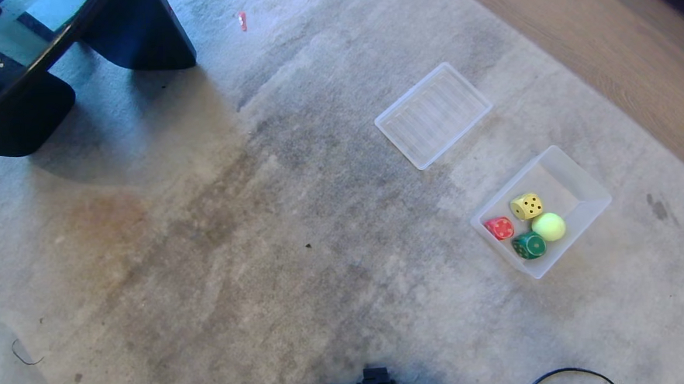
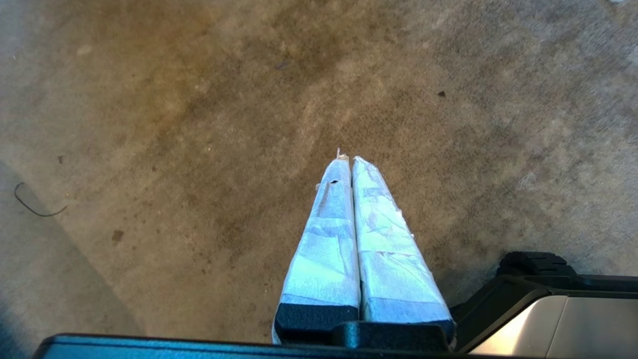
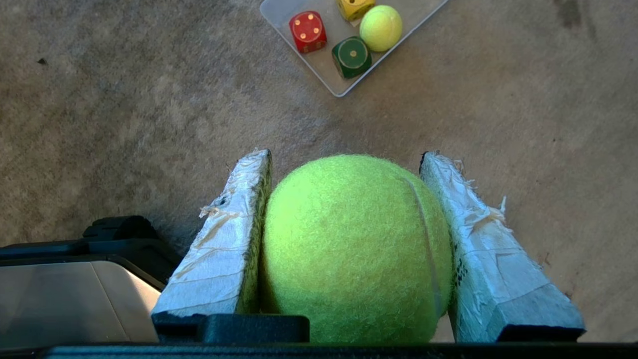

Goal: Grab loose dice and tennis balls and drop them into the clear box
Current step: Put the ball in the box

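Note:
The clear box (image 1: 588, 194) stands on the carpet at the right of the head view. Inside it lie a yellow die (image 1: 526, 206), a red die (image 1: 499, 228), a green die (image 1: 529, 245) and a tennis ball (image 1: 549, 227). The right wrist view shows the same box (image 3: 319, 62) ahead, with the red die (image 3: 308, 31), green die (image 3: 352, 56) and ball (image 3: 381, 28). My right gripper (image 3: 345, 155) is shut on a second tennis ball (image 3: 349, 244), held above bare carpet short of the box. My left gripper (image 2: 348, 160) is shut and empty over the carpet. Neither gripper appears in the head view.
A flat ribbed clear tray (image 1: 433, 114) lies on the carpet beyond the box. A dark glass-topped table (image 1: 25, 68) stands at the far left. Wooden flooring (image 1: 615, 43) borders the carpet at the right. A black cable (image 1: 571, 377) loops at the near edge.

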Available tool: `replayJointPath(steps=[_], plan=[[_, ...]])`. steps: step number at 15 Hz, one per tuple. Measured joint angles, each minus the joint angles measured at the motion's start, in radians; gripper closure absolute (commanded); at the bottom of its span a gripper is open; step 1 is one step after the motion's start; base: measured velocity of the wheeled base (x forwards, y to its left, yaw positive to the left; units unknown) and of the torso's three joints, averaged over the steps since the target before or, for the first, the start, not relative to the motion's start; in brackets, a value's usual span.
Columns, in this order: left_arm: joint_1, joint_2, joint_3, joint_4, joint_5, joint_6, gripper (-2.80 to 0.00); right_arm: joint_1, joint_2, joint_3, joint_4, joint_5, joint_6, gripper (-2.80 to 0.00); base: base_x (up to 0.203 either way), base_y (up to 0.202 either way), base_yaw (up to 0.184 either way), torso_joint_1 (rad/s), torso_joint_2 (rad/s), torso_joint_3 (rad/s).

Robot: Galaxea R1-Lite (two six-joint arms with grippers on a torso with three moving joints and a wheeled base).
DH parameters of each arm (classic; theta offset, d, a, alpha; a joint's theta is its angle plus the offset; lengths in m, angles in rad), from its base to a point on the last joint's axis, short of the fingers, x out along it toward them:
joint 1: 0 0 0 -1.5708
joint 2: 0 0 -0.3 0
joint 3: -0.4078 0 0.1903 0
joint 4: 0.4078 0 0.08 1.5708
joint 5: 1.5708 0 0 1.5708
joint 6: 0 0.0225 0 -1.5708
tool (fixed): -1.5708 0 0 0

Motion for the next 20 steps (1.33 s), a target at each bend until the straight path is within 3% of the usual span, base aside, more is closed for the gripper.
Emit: replayJointPath(steps=[6, 20], plan=[[0.000, 0.000, 0.000, -0.001, -0.003, 0.008, 0.00, 0.000, 0.000, 0.000, 0.000, 0.000, 0.000, 0.00, 0.000, 0.000, 0.000, 0.001, 0.00, -0.184], [0.000, 0.000, 0.000, 0.003, 0.004, -0.013, 0.00, 0.000, 0.002, 0.000, 0.000, 0.001, -0.007, 0.00, 0.000, 0.000, 0.000, 0.001, 0.00, -0.009]])
